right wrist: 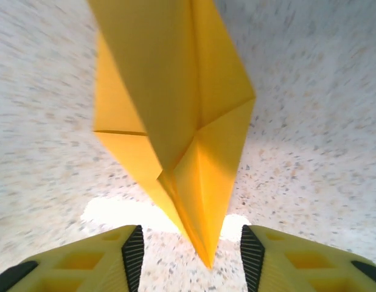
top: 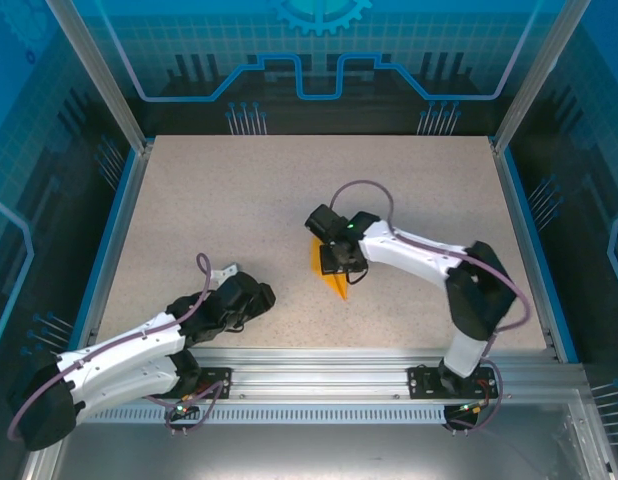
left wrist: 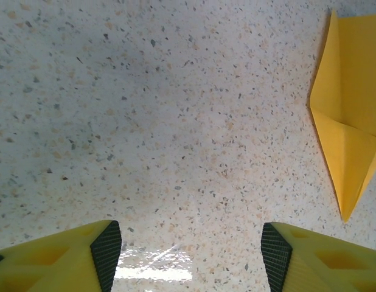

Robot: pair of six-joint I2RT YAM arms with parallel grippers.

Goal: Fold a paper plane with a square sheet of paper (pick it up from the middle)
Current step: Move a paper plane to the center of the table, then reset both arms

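free: far table (top: 239, 200) | blocked: centre, right arm (top: 419, 252) over paper plane (top: 335, 285)

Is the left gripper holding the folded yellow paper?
No: in the left wrist view, the left gripper hangs open over the bare table, and the folded yellow paper lies untouched at that view's right edge.

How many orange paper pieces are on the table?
1. The folded paper lies right of table centre, pointed tip between the open fingers of the right end effector. It covers part, so another could hide there.
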